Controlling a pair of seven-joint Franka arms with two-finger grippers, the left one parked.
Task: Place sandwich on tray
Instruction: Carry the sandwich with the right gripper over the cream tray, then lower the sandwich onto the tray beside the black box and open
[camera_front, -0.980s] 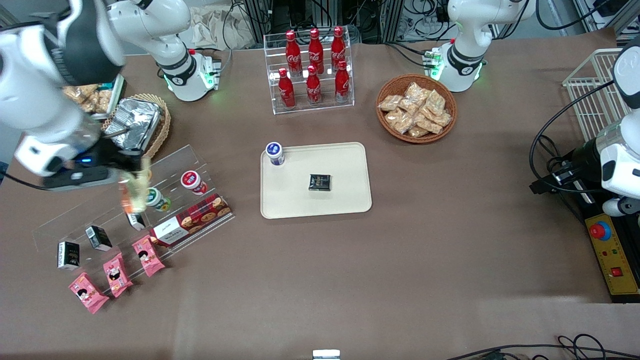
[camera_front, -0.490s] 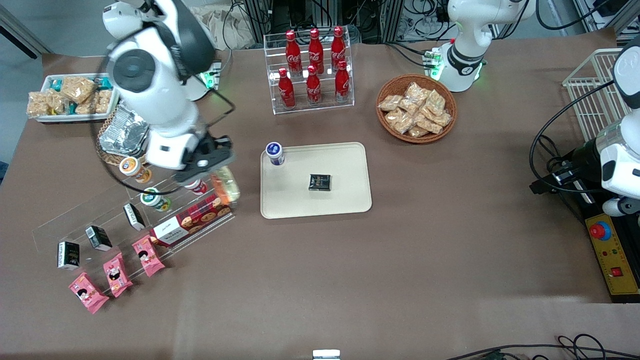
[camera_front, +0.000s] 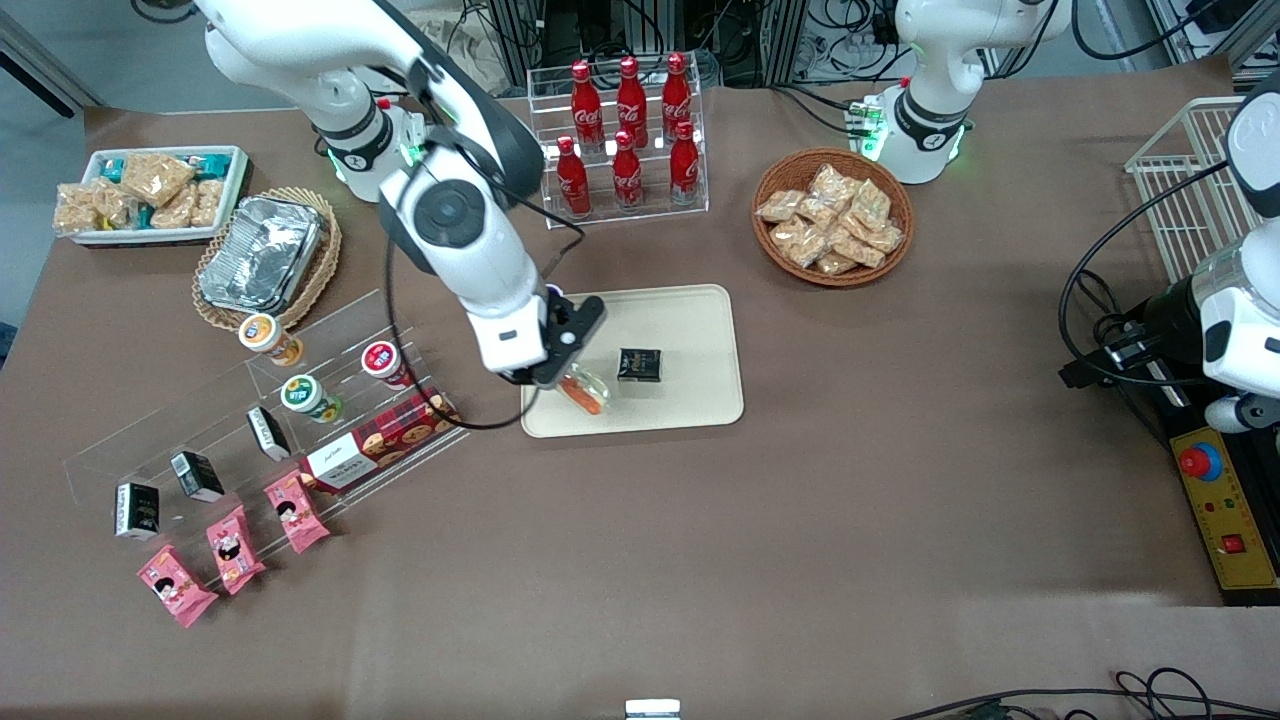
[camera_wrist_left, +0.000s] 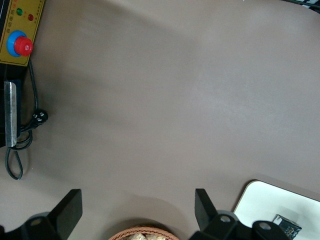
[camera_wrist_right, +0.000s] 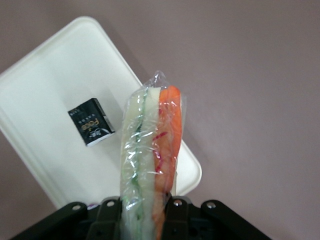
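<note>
My gripper (camera_front: 570, 375) hangs over the cream tray (camera_front: 690, 320), at its corner nearest the front camera on the working arm's end. It is shut on the sandwich (camera_front: 585, 390), a plastic-wrapped wedge with orange and green filling along its edge. In the right wrist view the sandwich (camera_wrist_right: 150, 150) runs out from between the fingers (camera_wrist_right: 176, 210), held above the tray (camera_wrist_right: 45, 100). A small black packet (camera_front: 640, 364) lies on the tray beside the sandwich; the black packet (camera_wrist_right: 91, 122) also shows in the wrist view. The tray's corner (camera_wrist_left: 260, 200) appears in the left wrist view.
A clear stepped rack (camera_front: 130, 440) holds cups, black boxes and a red cookie box (camera_front: 385, 440). Pink packets (camera_front: 230, 545) lie in front of it. A foil container (camera_front: 260, 252), a white snack tray (camera_front: 150, 190), a cola bottle rack (camera_front: 625, 130) and a snack basket (camera_front: 832, 215) stand farther from the camera.
The arm has swung from above the clear rack across to the tray, carrying the sandwich with it. The purple-lidded cup on the tray is now hidden by the arm.
</note>
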